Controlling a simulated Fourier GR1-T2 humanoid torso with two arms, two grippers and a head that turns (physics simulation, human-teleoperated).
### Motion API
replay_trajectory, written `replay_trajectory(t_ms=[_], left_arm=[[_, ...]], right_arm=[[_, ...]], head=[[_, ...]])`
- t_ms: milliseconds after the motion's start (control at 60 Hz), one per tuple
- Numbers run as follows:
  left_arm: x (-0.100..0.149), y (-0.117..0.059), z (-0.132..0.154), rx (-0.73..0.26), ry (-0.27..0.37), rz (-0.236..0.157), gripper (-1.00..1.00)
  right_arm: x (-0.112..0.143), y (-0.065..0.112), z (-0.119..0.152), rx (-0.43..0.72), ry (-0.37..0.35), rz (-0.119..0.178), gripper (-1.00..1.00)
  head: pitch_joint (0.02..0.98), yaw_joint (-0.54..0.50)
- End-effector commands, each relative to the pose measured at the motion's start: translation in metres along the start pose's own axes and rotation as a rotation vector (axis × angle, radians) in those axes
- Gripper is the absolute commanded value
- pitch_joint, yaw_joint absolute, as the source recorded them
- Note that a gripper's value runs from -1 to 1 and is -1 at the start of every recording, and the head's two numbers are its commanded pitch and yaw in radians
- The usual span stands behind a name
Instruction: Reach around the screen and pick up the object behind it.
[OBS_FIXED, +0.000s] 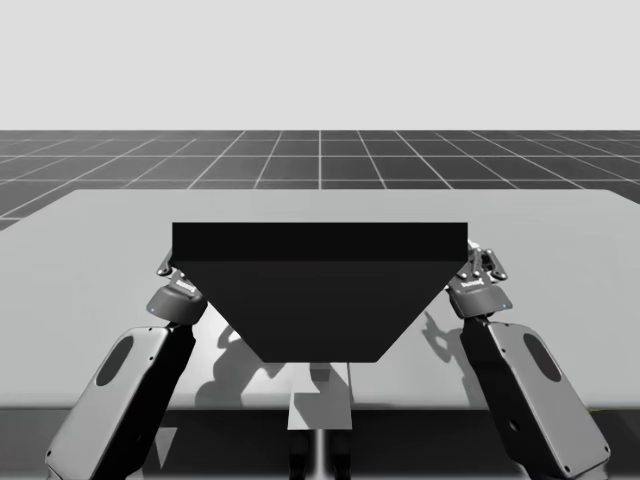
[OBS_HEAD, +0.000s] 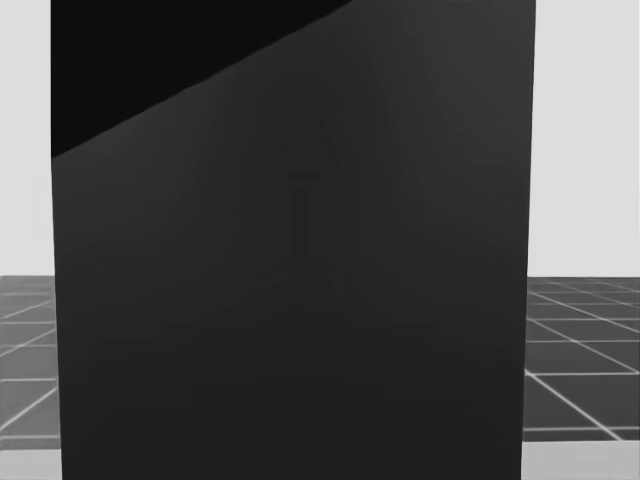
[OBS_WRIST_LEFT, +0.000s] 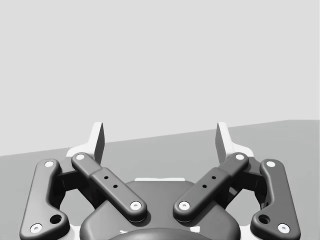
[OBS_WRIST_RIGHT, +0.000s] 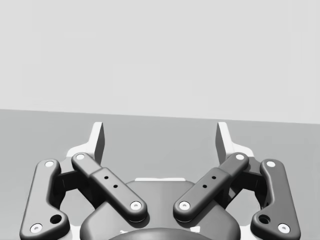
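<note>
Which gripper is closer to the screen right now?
Left, slightly: in the high view my left gripper overlaps the screen at its left edge; my right gripper stands just off its right edge.

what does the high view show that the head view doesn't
High view's extras: my left tool and right tool, one at each end of the screen, over the table. Head view's extras: the screen's near face up close, with a darker slanted band across its upper corner. Shared: the dark screen and the gridded floor beyond it.
</note>
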Motion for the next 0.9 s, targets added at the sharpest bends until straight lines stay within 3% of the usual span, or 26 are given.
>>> replay_trajectory(t_ms=[17, 100, 150, 233, 283, 350, 383, 467, 517, 617, 700, 900], left_arm=[[-0.001, 0.0, 0.0, 0.0, 0.002, 0.0, -1.0], [0.0, -0.001, 0.0, -0.002, 0.006, -0.001, -1.0], [0.0, -0.001, 0.001, -0.004, 0.01, -0.001, -1.0], [0.002, -0.001, 0.002, -0.033, 0.032, -0.001, -1.0], [0.004, -0.002, 0.005, -0.059, 0.054, 0.017, -1.0], [0.008, -0.002, 0.009, -0.09, 0.071, 0.021, -1.0], [0.01, -0.002, 0.012, -0.11, 0.084, 0.026, -1.0], [0.017, 0.001, 0.02, -0.16, 0.112, 0.017, -1.0], [0.02, 0.002, 0.026, -0.203, 0.137, 0.021, -1.0], [0.024, 0.008, 0.042, -0.281, 0.198, -0.005, -1.0], [0.026, 0.013, 0.051, -0.321, 0.228, -0.024, -1.0], [0.038, 0.027, 0.069, -0.42, 0.284, -0.023, -1.0]], right_arm=[[-0.001, 0.001, 0.002, -0.038, -0.001, 0.023, -1.0], [0.0, 0.002, 0.002, 0.008, -0.007, 0.005, -1.0], [-0.001, 0.001, 0.002, 0.027, -0.002, 0.023, -1.0], [0.002, 0.001, 0.003, 0.069, 0.01, 0.009, -1.0], [0.004, 0.002, 0.005, 0.117, 0.001, 0.019, -1.0], [0.006, 0.005, 0.01, 0.191, 0.004, 0.002, -1.0], [0.007, 0.006, 0.012, 0.234, 0.0, 0.008, -1.0], [0.01, 0.007, 0.02, 0.321, -0.005, 0.0, -1.0], [0.011, 0.007, 0.026, 0.369, -0.008, 0.012, -1.0], [0.01, 0.001, 0.038, 0.46, -0.003, 0.029, -1.0], [0.007, -0.004, 0.046, 0.503, 0.006, 0.03, -1.0], [0.006, -0.016, 0.067, 0.637, 0.022, 0.025, -1.0]], head=[[0.068, -0.04], [0.07, -0.03], [0.072, -0.03], [0.077, -0.04], [0.08, -0.04], [0.084, -0.04], [0.087, -0.04], [0.091, -0.04], [0.094, -0.04], [0.102, -0.04], [0.105, -0.04], [0.109, -0.04]])
